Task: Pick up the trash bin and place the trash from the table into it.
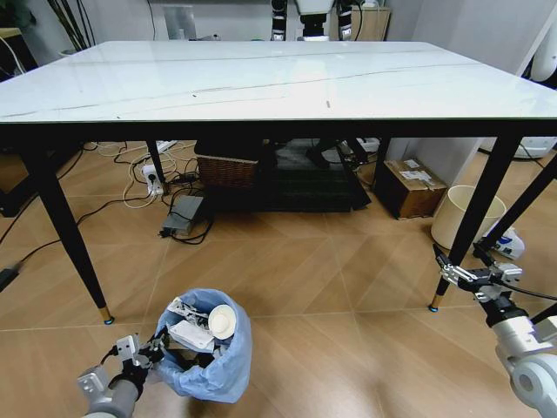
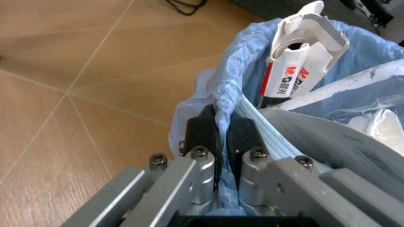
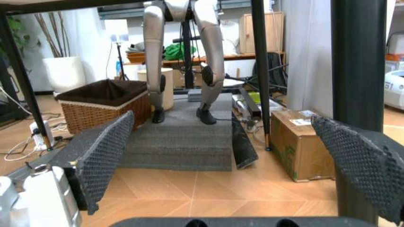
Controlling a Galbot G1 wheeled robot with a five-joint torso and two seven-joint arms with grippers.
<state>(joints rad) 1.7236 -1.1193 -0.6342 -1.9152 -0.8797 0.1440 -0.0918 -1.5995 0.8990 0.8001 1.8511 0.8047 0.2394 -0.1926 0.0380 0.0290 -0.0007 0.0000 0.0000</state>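
Note:
The trash bin (image 1: 209,353), lined with a crinkled light-blue bag, stands on the floor tiles in front of the table (image 1: 278,83). Trash (image 1: 202,324) lies inside it: white papers, a round white lid and a white red-lettered package (image 2: 296,61). My left gripper (image 1: 155,353) is shut on the bin's rim at its left side; in the left wrist view the black fingers (image 2: 203,130) pinch the blue bag edge (image 2: 230,90). Low at the right, my right gripper (image 1: 452,274) hangs open beside the table's front right leg (image 1: 474,222), its mesh pads (image 3: 104,156) wide apart.
Under the table are a wicker basket (image 1: 226,167), a dark mat, a cardboard box (image 1: 411,185), and cables with a power strip (image 1: 152,174). A plain cream bin (image 1: 461,213) stands behind the right leg. The front left leg (image 1: 65,235) slants down near the bin.

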